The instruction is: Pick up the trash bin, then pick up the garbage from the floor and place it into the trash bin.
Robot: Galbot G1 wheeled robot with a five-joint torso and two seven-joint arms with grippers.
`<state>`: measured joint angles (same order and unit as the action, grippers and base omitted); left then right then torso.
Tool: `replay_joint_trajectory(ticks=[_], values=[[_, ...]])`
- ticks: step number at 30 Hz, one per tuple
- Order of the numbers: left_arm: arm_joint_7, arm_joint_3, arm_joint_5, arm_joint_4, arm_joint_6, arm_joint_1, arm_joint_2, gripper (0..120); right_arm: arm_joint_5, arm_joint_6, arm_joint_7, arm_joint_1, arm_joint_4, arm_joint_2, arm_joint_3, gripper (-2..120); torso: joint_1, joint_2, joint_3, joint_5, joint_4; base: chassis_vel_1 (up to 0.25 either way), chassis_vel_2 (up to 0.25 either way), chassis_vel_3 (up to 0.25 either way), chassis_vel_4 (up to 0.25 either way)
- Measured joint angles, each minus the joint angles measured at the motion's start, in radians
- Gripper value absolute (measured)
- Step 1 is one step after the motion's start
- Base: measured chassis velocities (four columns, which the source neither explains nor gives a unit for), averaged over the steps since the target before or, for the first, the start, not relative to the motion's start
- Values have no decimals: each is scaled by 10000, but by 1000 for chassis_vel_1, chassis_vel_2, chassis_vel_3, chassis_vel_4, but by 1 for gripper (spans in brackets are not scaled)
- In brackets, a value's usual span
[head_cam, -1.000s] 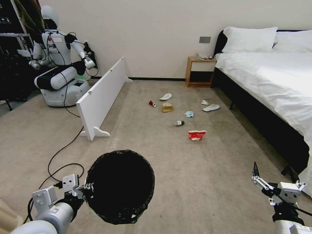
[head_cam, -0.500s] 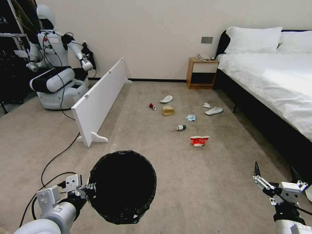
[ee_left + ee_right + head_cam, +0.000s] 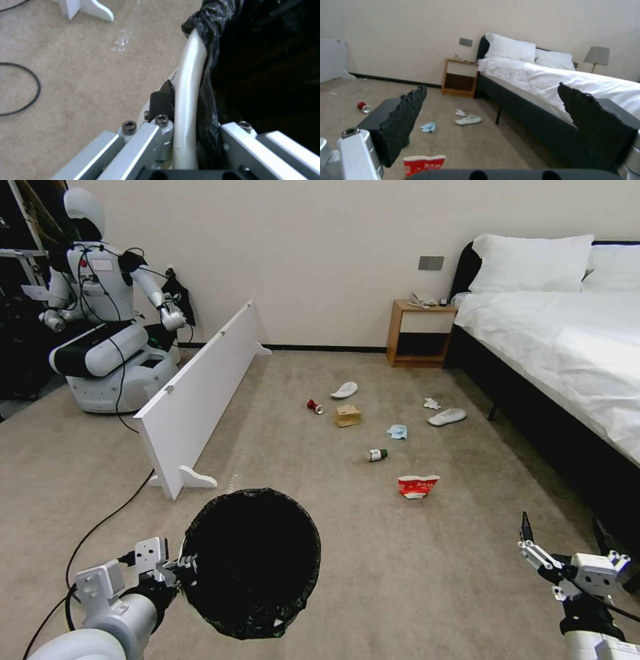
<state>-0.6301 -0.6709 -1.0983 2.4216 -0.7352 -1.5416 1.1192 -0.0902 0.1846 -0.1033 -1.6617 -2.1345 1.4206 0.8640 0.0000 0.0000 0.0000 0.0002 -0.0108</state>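
My left gripper [image 3: 177,570] is shut on the rim of the trash bin [image 3: 293,513] and holds it above the floor [image 3: 413,580]. In the left wrist view its fingers [image 3: 163,100] pinch the white rim [image 3: 190,82] and black liner. My right gripper [image 3: 562,530] hangs open and empty at the lower right, with its pads [image 3: 406,117] wide apart. Ahead on the carpet lies the garbage: red can [image 3: 313,407], cardboard box [image 3: 347,415], blue mask [image 3: 397,431], bottle [image 3: 377,455], red-white packet [image 3: 418,486], tissue [image 3: 432,403] and two slippers [image 3: 345,390], [image 3: 447,417].
A white board [image 3: 193,393] stands on feet to the left, with another robot [image 3: 100,333] behind it. A black cable [image 3: 107,520] trails over the carpet there. The bed [image 3: 567,360] runs along the right, and a nightstand [image 3: 420,333] stands against the far wall.
The whole head view has shifted, so the camera has moved; the litter now sits lower and further right in it. Both grippers keep their pose and the bin stays held.
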Motion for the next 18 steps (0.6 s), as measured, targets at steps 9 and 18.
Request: replay_joint_trajectory(ticks=[9, 18], values=[[0, -3, 0, 28, 0, -18, 4, 2, -28, 0, 17, -4, -17, 3, -3, 100, 0, 0, 0, -1, 1, -171, 160, 162, -165], [-5, -8, 5, 44, -1, -29, 19, 2, -55, 2, 21, -26, -64, -4, 26, 100, 0, 0, 0, -4, 0, -171, 169, 180, -173]])
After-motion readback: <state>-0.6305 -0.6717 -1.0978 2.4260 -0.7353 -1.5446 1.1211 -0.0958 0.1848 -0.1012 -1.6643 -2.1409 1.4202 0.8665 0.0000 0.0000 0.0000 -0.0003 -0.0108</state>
